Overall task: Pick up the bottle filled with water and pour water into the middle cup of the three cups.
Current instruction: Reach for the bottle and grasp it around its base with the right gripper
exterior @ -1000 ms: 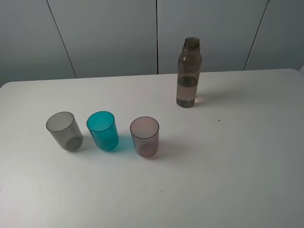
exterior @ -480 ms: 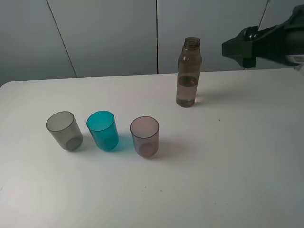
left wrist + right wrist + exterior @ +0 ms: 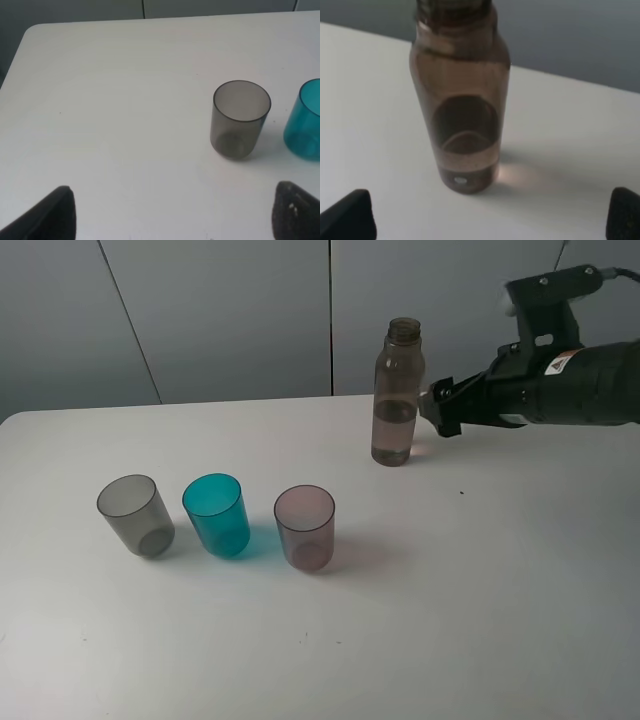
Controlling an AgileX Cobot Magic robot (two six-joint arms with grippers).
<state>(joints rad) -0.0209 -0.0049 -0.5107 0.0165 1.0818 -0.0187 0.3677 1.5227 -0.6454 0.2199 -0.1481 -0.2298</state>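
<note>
- The left gripper (image 3: 175, 220) hung over the near left part of the white table (image 3: 480, 600), its two dark fingertips far apart with nothing between them (only the tips showed, at the edge of the left wrist view).
- Just beyond it stood the smoky grey cup (image 3: 241, 119), upright and well clear of both fingertips.
- The middle cup (image 3: 218, 515), teal-blue, stood upright just beside the grey one, with the pinkish-mauve cup (image 3: 305, 528) on its other side. The three made a row, near one another but not touching.
- Farther back and to the right of the row stood the bottle (image 3: 397, 400), upright, uncapped, well apart from the middle cup, with liquid showing in its lower part.
- The right gripper (image 3: 437, 412) sat just to the right of the bottle at about its mid-height, pointing at it, close but not touching.
- In the right wrist view its fingertips were spread wide, and the bottle stood ahead of the gap between them, ungripped.
- Grey wall panels (image 3: 230, 320) rose behind the table.
</note>
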